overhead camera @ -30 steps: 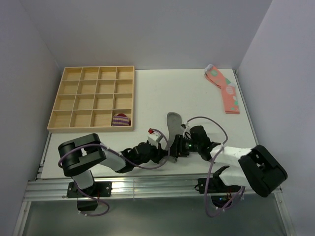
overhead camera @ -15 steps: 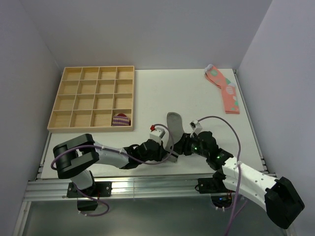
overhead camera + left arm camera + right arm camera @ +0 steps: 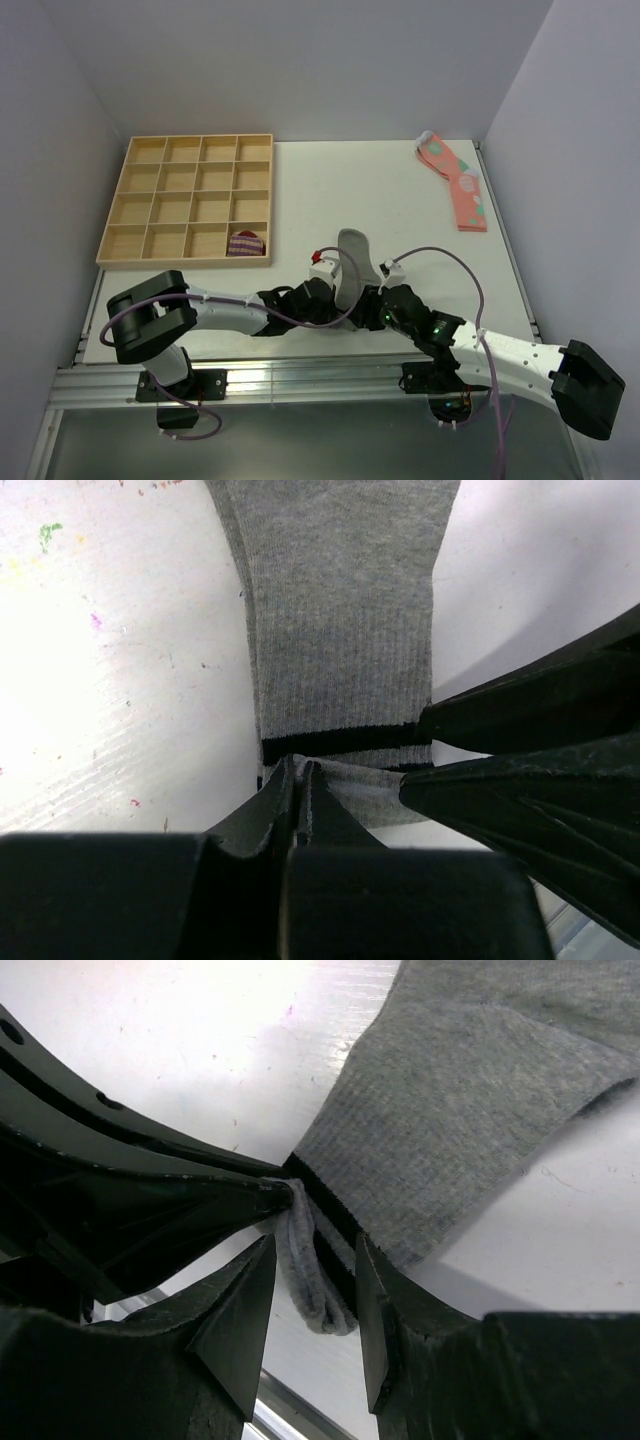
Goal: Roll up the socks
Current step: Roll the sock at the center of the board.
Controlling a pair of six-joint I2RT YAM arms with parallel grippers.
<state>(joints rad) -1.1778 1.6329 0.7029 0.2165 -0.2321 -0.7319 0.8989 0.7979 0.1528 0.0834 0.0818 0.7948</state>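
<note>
My left pincer point(image 3: 300, 785) clamps the grey sock point(image 3: 340, 630) by its cuff. My right pincer point(image 3: 315, 1260) has narrowed around it, not yet gripping, so rolling can start.

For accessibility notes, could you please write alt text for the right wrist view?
A grey knitted sock with dark stripes lies on a white table, its folded cuff between the right hand's fingers; the left hand pinches it.

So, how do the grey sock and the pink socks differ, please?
The grey sock lies central, cuff pinched by the left fingers; the pink socks lie untouched at the far right. The grey sock has dark cuff stripes; the pink socks have pale spots. Both are unrolled.
</note>
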